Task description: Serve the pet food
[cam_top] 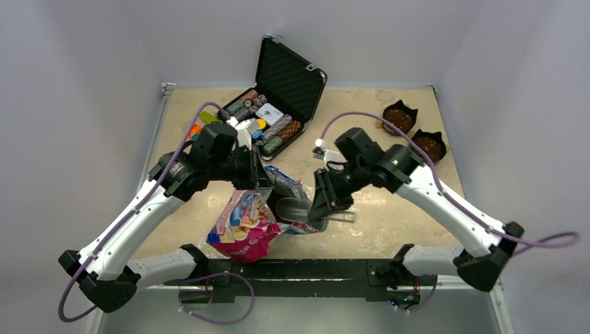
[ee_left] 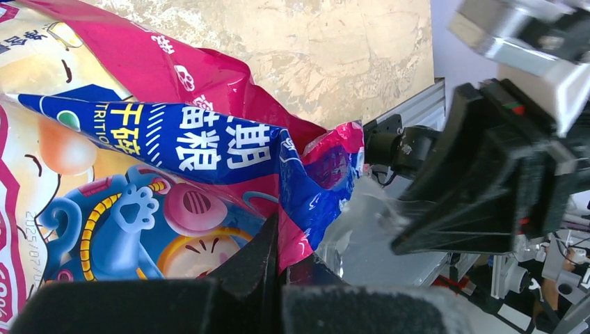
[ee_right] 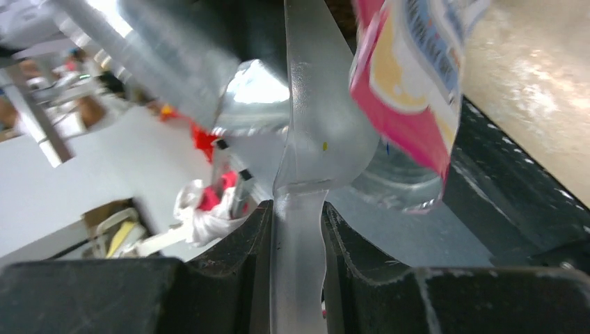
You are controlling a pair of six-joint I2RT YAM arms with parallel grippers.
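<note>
The glossy pink-edged pet food bag (cam_top: 243, 226) lies near the table's front edge, its mouth facing right. My left gripper (cam_top: 261, 186) is shut on the bag's mouth edge (ee_left: 296, 243), holding it up. My right gripper (cam_top: 323, 200) is shut on the handle of a clear plastic scoop (ee_right: 298, 229). The scoop's bowl (cam_top: 292, 207) reaches into the bag mouth, next to the bag's pink edge (ee_right: 410, 83). The scoop also shows in the left wrist view (ee_left: 369, 233). Kibble inside the bag is hidden. Dark-brown kibble (cam_top: 399, 118) fills a cat-shaped bowl at the far right.
A second cat-shaped bowl (cam_top: 430, 145) with kibble stands beside the first. An open black case of poker chips (cam_top: 278, 104) stands at the back centre, with loose chips (cam_top: 195, 130) to its left. The black rail (cam_top: 299, 268) runs along the front edge.
</note>
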